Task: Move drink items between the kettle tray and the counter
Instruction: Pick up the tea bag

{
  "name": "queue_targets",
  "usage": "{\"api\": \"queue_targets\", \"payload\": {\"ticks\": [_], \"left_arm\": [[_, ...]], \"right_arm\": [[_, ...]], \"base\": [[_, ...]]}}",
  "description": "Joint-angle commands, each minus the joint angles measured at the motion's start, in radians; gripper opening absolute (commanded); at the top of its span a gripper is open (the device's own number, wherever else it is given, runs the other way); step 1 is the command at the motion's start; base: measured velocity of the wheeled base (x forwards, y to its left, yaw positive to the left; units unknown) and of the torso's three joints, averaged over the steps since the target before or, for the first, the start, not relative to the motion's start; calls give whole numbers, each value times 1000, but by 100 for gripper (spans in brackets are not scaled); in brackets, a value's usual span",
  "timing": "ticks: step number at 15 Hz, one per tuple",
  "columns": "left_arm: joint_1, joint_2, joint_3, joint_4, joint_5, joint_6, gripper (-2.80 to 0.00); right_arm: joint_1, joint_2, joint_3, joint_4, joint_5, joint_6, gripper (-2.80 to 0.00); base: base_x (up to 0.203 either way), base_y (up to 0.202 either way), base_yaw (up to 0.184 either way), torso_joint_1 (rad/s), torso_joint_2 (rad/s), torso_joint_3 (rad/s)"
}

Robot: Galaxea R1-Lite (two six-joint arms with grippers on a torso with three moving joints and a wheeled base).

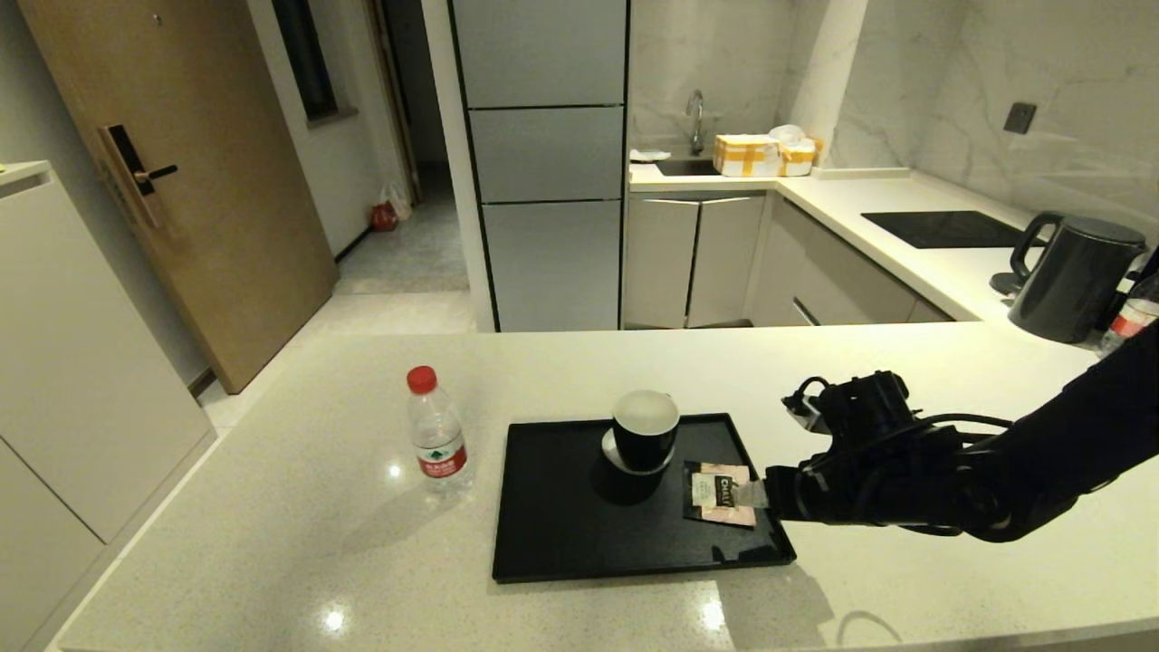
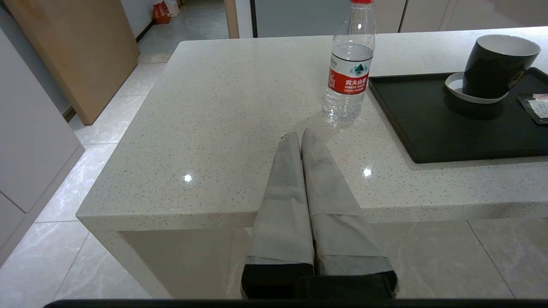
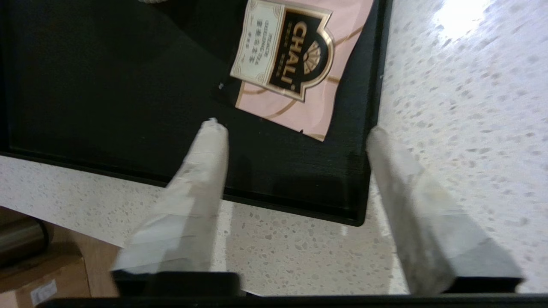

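Observation:
The pink-and-black tea sachet lies flat on the black kettle tray, near its right rim. My right gripper hovers open over the tray's near right corner, just short of the sachet, nothing between its fingers. The clear water bottle with red cap stands upright on the cream counter, left of the tray. My left gripper is shut and empty at the counter's near edge, short of the bottle; it is out of the head view.
A black cup with white inside sits on a saucer on the tray's far side. The dark grey kettle, a second bottle and the black hob panel are at the far right.

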Motion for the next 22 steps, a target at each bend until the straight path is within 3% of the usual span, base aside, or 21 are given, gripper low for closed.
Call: {"api": "queue_targets", "payload": {"ticks": [1, 22], "left_arm": [[0, 1, 0, 0, 0, 0, -280], [0, 1, 0, 1, 0, 0, -280]], "right_arm": [[6, 38, -4, -22, 3, 5, 0], [39, 198, -125, -61, -1, 66, 0]], "base": [[0, 0, 0, 0, 0, 0], [0, 0, 0, 0, 0, 0]]}}
